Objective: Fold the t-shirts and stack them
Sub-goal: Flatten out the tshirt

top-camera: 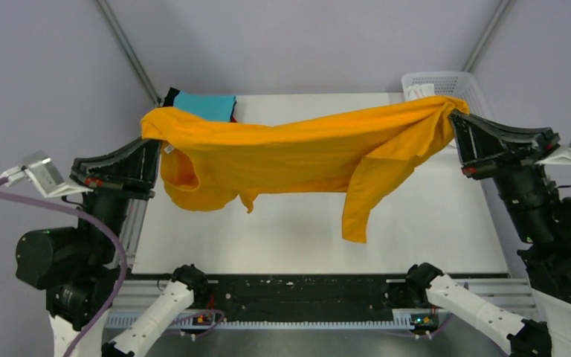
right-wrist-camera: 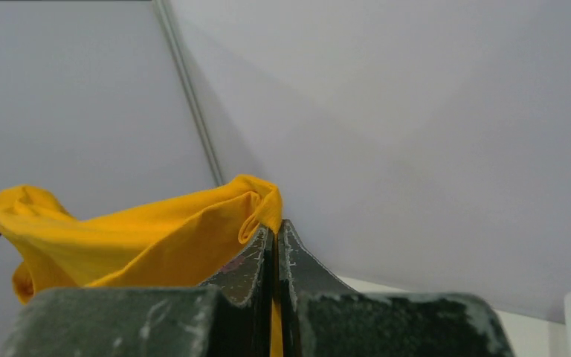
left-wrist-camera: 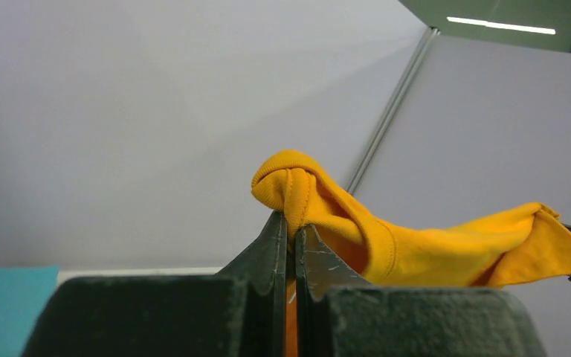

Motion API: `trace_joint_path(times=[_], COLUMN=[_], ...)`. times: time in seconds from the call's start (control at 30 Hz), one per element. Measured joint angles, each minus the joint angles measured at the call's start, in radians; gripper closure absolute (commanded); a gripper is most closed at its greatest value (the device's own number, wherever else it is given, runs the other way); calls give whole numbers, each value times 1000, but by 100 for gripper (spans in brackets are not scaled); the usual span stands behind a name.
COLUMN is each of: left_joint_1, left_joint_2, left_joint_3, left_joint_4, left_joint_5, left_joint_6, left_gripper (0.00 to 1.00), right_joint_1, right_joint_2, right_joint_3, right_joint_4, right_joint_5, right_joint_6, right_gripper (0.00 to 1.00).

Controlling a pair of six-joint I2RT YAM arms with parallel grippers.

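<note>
Orange-yellow soft cloth t-shirt (top-camera: 290, 149) hangs in the air above the white worktop (top-camera: 431, 223), strung from 9 o'clock to 2 o'clock in the top view, with a sleeve and the hem drooping toward 6. Left fingers (left-wrist-camera: 268, 256) are clenched on a bunched edge at the 9 o'clock end and right fingers (right-wrist-camera: 249, 264) on the opposite end, likely a two-point hold to spread the cloth before laying it flat. Folded cyan shirt (top-camera: 204, 105) tops the stack at 11 o'clock and the white plastic mesh basket (top-camera: 446, 82) sits at 1 o'clock, presumably kept far back so folding happens mid-worktop.

Robot lab booth, grey panel walls (top-camera: 305, 37)
</note>
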Motion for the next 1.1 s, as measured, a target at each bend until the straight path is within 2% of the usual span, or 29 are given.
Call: trace_joint_path(times=[0.23, 0.47, 0.53, 0.6, 0.63, 0.67, 0.7, 0.73, 0.8, 0.87, 0.9, 0.93, 0.97, 1.1], left_joint_1=[0, 0, 0, 8, 21, 35, 59, 79, 131, 161, 172, 179, 182, 177], left_joint_2=[-46, 30, 134, 285, 399, 496, 633, 750, 1027, 1219, 1284, 1324, 1340, 1296], left_joint_3=[23, -145, -224, -273, -286, -289, -281, -264, -166, -56, -10, 24, 37, 39], left_joint_4=[-38, 11, 48, 64, 67, 72, 72, 64, -11, -93, -128, -156, -170, -194], left_joint_5=[-5, -152, -252, -324, -348, -361, -366, -365, -370, -369, -367, -360, -354, -313], left_joint_6=[26, 25, 19, 6, -11, -21, -40, -50, -92, -114, -120, -126, -129, -131], left_gripper=[100, 100, 78, 65, 50, 28, 6, 2, 1, 1, 1, 1, 1, 1], right_joint_1=[0, 0, 0, -9, -27, -55, -93, -137, -250, -331, -360, -373, -377, -366], right_joint_2=[-40, 16, 65, 145, 218, 295, 384, 473, 690, 874, 951, 998, 1028, 1022], right_joint_3=[36, -119, -222, -353, -433, -489, -533, -560, -571, -534, -499, -471, -445, -388], right_joint_4=[-54, -64, -16, 72, 124, 160, 193, 212, 249, 248, 230, 215, 206, 205], right_joint_5=[-17, 170, 274, 374, 401, 401, 386, 365, 312, 299, 300, 299, 298, 270], right_joint_6=[34, 31, 18, 5, 5, 7, 15, 28, 62, 83, 92, 95, 105, 122], right_gripper=[100, 100, 97, 96, 95, 84, 61, 42, 28, 22, 14, 4, 2, 1])
